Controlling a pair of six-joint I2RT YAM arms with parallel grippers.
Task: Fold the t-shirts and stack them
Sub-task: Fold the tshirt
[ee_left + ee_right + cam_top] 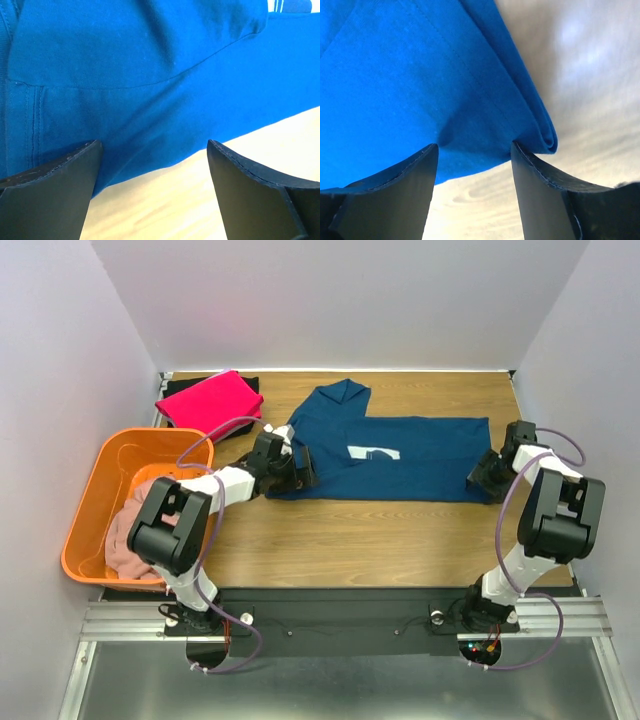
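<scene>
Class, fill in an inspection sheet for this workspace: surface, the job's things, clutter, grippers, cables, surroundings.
Surface: wooden table, flat.
Job's things: navy t-shirt partly folded mid-table; bright pink t-shirt folded on a black t-shirt at the far left; pale pink t-shirt heaped in the orange basket at the left edge.
Clutter: nothing seen.
Grippers: left gripper and right gripper open at the navy t-shirt's opposite ends.
Cables: purple cables loop along both arms.
Surroundings: plain pale walls on three sides.

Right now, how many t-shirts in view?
4: navy tee spread mid-table; pink tee folded back-left atop a black tee; pale tee in the basket. More may hide beneath it.
</scene>
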